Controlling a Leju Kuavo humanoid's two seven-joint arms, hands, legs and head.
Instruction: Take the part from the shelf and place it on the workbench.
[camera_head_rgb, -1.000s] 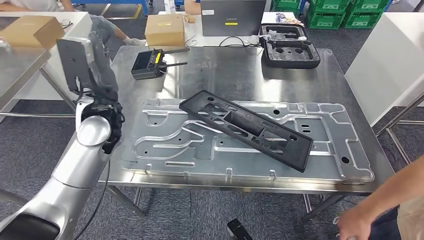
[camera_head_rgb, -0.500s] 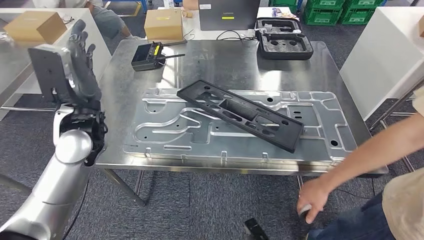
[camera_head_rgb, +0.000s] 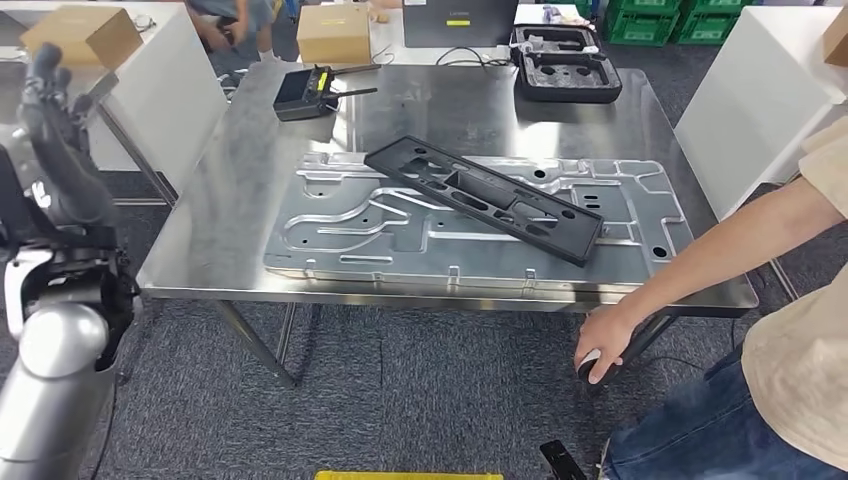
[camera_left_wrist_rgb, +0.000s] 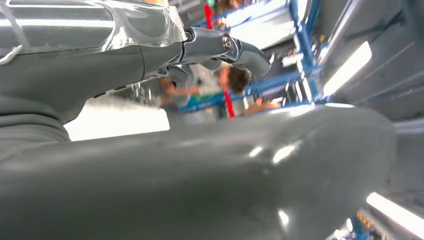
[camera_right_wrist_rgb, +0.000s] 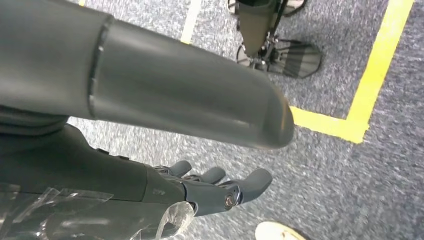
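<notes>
The black part (camera_head_rgb: 487, 200) lies slantwise on a grey metal panel (camera_head_rgb: 340, 225) on the steel counter (camera_head_rgb: 220, 180). The left hand (camera_head_rgb: 55, 150) is raised off the counter's left edge, fingers apart and empty. The right hand (camera_right_wrist_rgb: 200, 187) hangs over carpet, fingers loosely extended, holding nothing. A person's hand (camera_head_rgb: 600, 345) reaches below the counter's front edge.

Left arm (camera_head_rgb: 45, 390) bent upward; left hand (camera_head_rgb: 55, 150) raised, fingers extended and apart, holding nothing. Right hand (camera_right_wrist_rgb: 150, 150) points toward the floor, fingers extended, holding nothing.

Part (camera_head_rgb: 485, 199) on plate (camera_head_rgb: 330, 235), plate on workbench (camera_head_rgb: 220, 180).
</notes>
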